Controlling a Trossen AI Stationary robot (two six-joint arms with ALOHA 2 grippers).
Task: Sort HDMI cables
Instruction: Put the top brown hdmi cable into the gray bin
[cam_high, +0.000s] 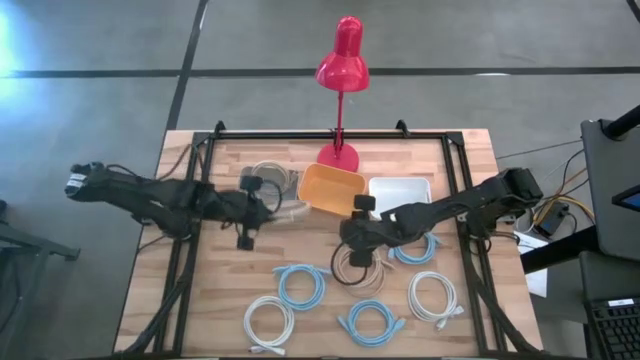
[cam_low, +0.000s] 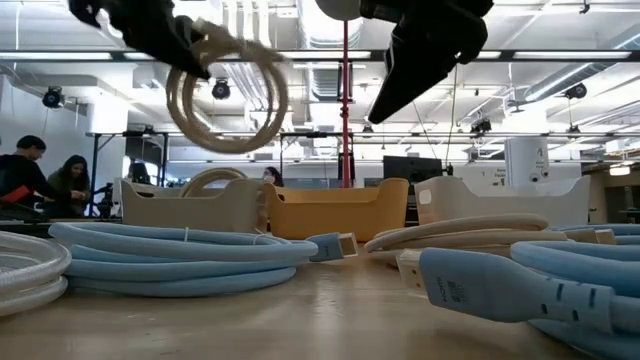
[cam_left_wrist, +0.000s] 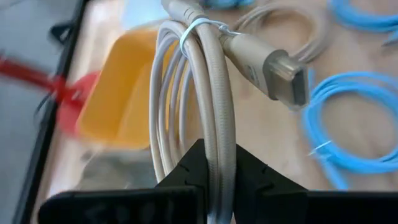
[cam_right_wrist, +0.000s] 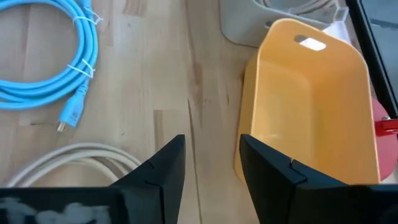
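Observation:
My left gripper (cam_high: 262, 208) is raised over the table's far left part, shut on a beige-tan HDMI coil (cam_low: 228, 95) that hangs in the air near the grey bin (cam_high: 268, 178). That bin holds another beige coil. My right gripper (cam_right_wrist: 211, 140) is open and hovers over the table's middle, between the orange bin (cam_right_wrist: 311, 112) and a third beige coil (cam_high: 358, 268) lying flat on the wood. Three light blue coils (cam_high: 300, 285) and two white coils (cam_high: 268, 322) lie flat on the near half. My left gripper pinches the bundled strands of the beige coil's ring (cam_left_wrist: 214, 155) between its two fingers, which lie across the strands. The coil is lifted clear and hangs below the fingers in the low view. Its tied section and connector (cam_left_wrist: 283, 71) stick out beyond the fingertips.
Three bins stand in a row at the far side: grey, orange, and white (cam_high: 400, 190). A red desk lamp (cam_high: 340, 70) stands behind them, its base (cam_high: 337, 155) on the table. A black frame runs around the table. People sit in the room beyond the table.

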